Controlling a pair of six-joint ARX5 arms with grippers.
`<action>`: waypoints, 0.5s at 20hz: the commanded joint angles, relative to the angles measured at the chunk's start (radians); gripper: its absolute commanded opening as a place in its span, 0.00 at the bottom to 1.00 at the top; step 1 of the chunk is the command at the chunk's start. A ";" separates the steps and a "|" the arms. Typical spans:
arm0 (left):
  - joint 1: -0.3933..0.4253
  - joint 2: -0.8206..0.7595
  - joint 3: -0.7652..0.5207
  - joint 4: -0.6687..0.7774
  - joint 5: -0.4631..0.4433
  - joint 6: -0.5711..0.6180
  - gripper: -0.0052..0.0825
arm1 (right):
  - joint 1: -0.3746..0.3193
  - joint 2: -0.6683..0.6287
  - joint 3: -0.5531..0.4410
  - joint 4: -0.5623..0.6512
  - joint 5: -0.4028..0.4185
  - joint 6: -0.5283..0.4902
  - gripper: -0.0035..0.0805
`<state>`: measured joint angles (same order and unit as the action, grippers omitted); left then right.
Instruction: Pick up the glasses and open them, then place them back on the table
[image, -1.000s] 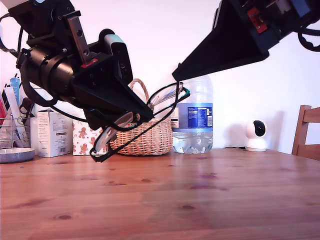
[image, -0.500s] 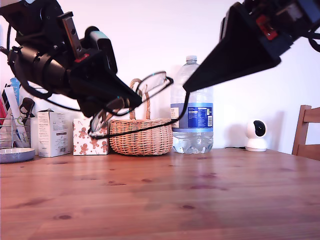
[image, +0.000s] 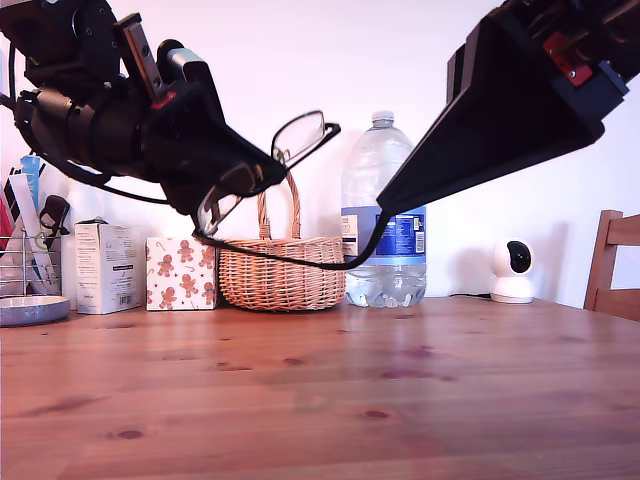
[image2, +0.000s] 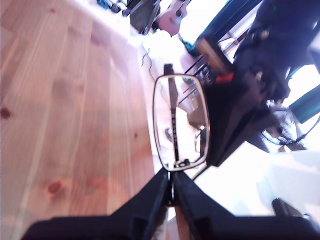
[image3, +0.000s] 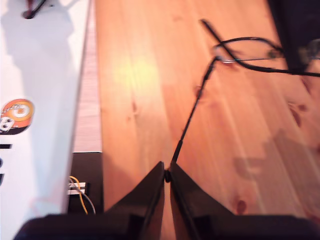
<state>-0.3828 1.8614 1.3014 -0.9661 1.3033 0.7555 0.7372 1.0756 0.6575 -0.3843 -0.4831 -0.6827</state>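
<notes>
Black wire-framed glasses (image: 290, 165), one pair: your first gripper (image2: 171, 196) pinches the frame, second gripper (image3: 167, 176) a temple tip.

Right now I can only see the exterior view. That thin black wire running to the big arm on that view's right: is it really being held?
Observer: Yes. The second wrist view shows my second pincer shut on the very tip of the temple arm of the glasses.
Visitor: And the other arm, which part has it got?
Observer: The first wrist view shows my first pincer nipping the rim at the edge of one lens, which stands clear beyond the fingertips.
Visitor: Is anything lying under the glasses?
Observer: In the second wrist view only the bare wood of the table shows beneath them.
</notes>
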 joint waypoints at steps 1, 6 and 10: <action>-0.005 0.012 0.023 0.006 0.029 0.004 0.03 | 0.011 0.008 -0.001 -0.002 -0.005 0.001 0.03; -0.005 0.012 0.031 0.005 0.032 0.004 0.03 | 0.016 0.008 -0.001 -0.004 -0.004 0.001 0.11; -0.005 0.012 0.031 0.002 0.032 0.004 0.03 | 0.016 0.008 -0.001 -0.002 -0.004 0.002 0.32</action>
<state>-0.3847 1.8614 1.3159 -0.9676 1.3190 0.7551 0.7479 1.0756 0.6575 -0.3923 -0.4835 -0.6819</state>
